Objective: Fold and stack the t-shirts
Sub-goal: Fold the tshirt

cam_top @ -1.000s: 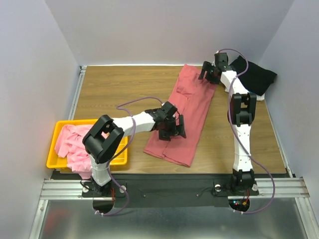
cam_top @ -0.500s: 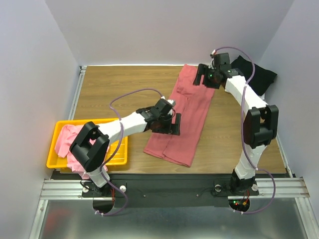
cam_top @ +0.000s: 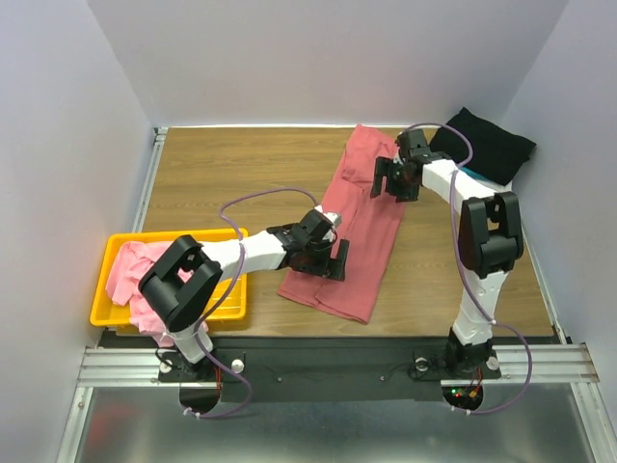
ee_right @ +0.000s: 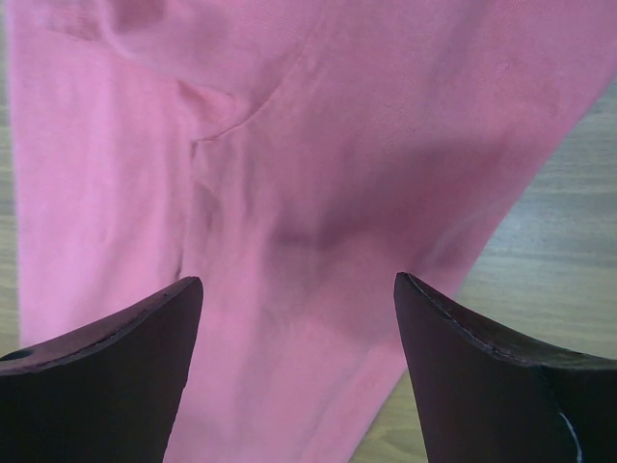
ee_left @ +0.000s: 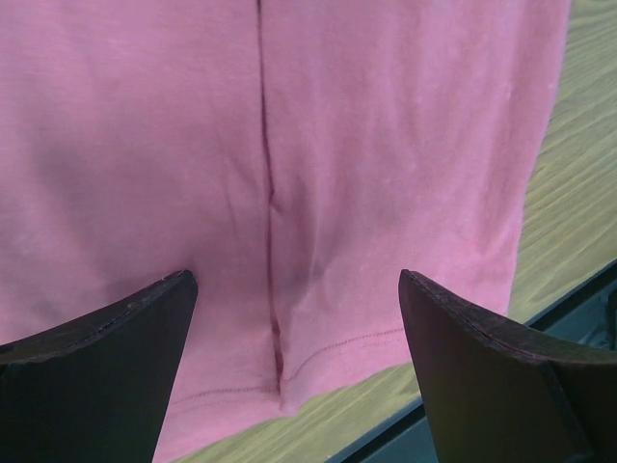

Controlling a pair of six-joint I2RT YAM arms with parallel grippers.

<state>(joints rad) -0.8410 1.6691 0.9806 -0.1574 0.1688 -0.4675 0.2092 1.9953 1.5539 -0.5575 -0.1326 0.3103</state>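
The dusty-red t-shirt [cam_top: 371, 220] lies on the table folded lengthwise into a long strip, running from the far middle toward the near edge. My left gripper [cam_top: 328, 258] hovers open over its near end, where the left wrist view shows the hem and a centre fold [ee_left: 275, 318] between the open jaws [ee_left: 296, 280]. My right gripper [cam_top: 388, 181] stands open above the shirt's far part, with only cloth [ee_right: 337, 145] below the jaws [ee_right: 299, 280]. A black t-shirt [cam_top: 490, 143] sits at the back right. A light pink t-shirt [cam_top: 135, 280] is piled in the basket.
The yellow slotted basket [cam_top: 164, 235] stands at the near left beside the left arm's base. Bare wooden table [cam_top: 222, 174] shows left of the red shirt, and a strip [cam_top: 434, 260] between it and the right arm. Walls close in three sides.
My right gripper has come down from the shirt's far end toward its upper middle, its elbow swinging back. The left gripper has shifted slightly toward the near hem. Both stayed open.
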